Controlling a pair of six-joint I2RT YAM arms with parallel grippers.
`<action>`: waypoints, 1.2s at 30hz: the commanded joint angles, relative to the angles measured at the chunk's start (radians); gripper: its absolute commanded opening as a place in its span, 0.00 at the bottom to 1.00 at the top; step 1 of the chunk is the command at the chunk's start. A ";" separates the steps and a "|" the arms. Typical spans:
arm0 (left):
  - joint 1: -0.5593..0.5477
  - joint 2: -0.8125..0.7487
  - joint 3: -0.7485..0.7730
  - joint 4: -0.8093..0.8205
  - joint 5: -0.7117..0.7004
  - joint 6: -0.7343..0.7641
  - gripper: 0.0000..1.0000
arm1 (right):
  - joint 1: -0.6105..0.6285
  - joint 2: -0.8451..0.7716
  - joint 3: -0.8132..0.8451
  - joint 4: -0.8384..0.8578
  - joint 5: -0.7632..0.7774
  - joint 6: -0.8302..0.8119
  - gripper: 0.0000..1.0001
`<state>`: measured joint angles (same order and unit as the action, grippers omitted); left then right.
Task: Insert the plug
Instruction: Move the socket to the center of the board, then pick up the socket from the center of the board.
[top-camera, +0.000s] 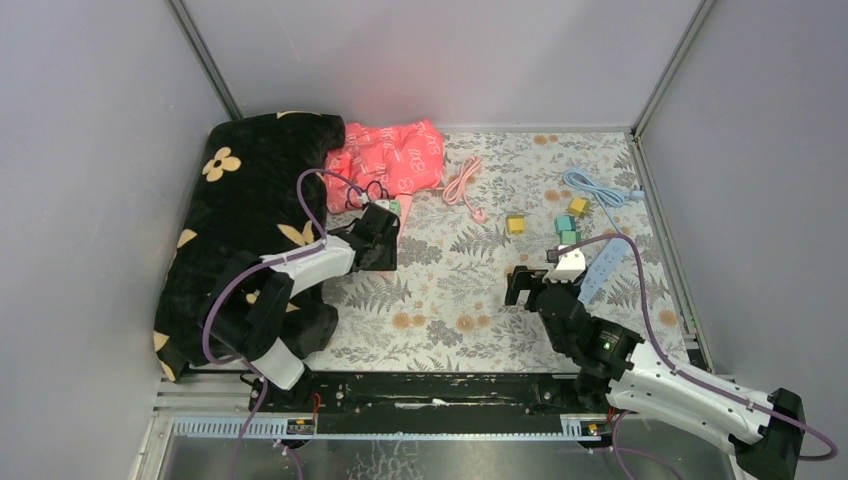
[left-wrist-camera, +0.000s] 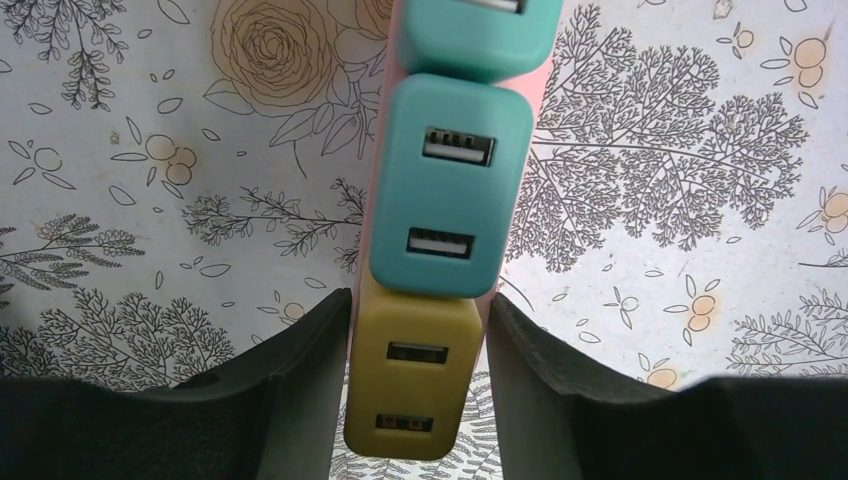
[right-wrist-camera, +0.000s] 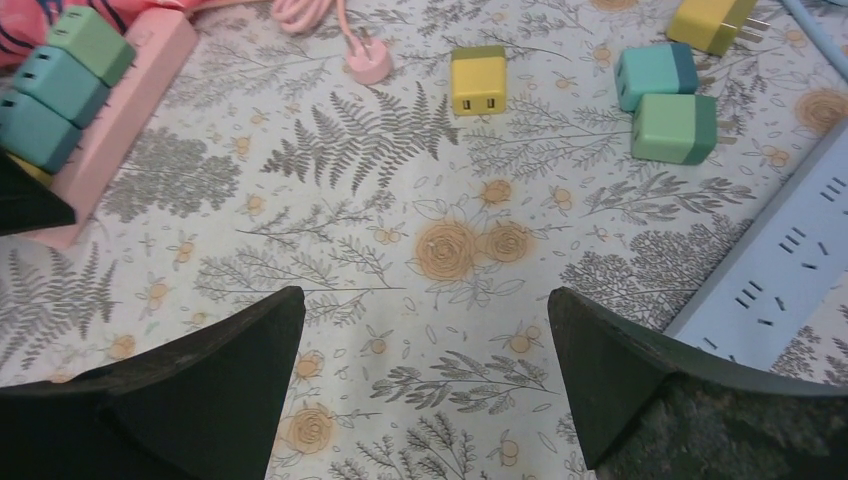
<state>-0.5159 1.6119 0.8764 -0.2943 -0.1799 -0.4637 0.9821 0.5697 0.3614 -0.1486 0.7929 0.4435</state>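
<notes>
A yellow plug (left-wrist-camera: 415, 375) sits on the near end of a pink power strip (left-wrist-camera: 540, 100), below a teal plug (left-wrist-camera: 448, 190) and another teal one (left-wrist-camera: 475, 35). My left gripper (left-wrist-camera: 418, 298) is opening around the yellow plug, one black finger on each side. In the top view the left gripper (top-camera: 385, 225) is at the strip (top-camera: 403, 232) beside the black cloth. The right wrist view shows the strip (right-wrist-camera: 130, 95) at upper left, with the plugs in a row. My right gripper (right-wrist-camera: 425, 295) hangs open over the patterned cloth, nothing between its fingers. The top view places it (top-camera: 540, 280) right of centre.
Loose plugs lie ahead of the right gripper: yellow (right-wrist-camera: 478, 80), teal (right-wrist-camera: 655, 75), green (right-wrist-camera: 675, 128) and another yellow (right-wrist-camera: 710, 22). A light blue power strip (right-wrist-camera: 790, 270) lies at the right. A pink cable (right-wrist-camera: 340, 30), a black flowered cloth (top-camera: 250, 220) and a red bag (top-camera: 390, 155) are at the back left.
</notes>
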 joint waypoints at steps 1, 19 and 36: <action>0.038 -0.012 -0.011 0.039 -0.064 -0.020 0.60 | 0.007 0.061 0.072 -0.026 0.113 0.017 0.99; 0.037 -0.424 0.075 -0.177 0.074 -0.008 1.00 | -0.181 0.270 0.308 -0.249 0.005 0.030 0.99; 0.056 -0.527 0.355 -0.216 -0.062 0.293 1.00 | -0.590 0.415 0.453 -0.442 -0.184 0.063 0.99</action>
<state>-0.4751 1.0916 1.2320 -0.5358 -0.1627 -0.2573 0.4957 0.9680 0.7876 -0.5541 0.6815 0.4820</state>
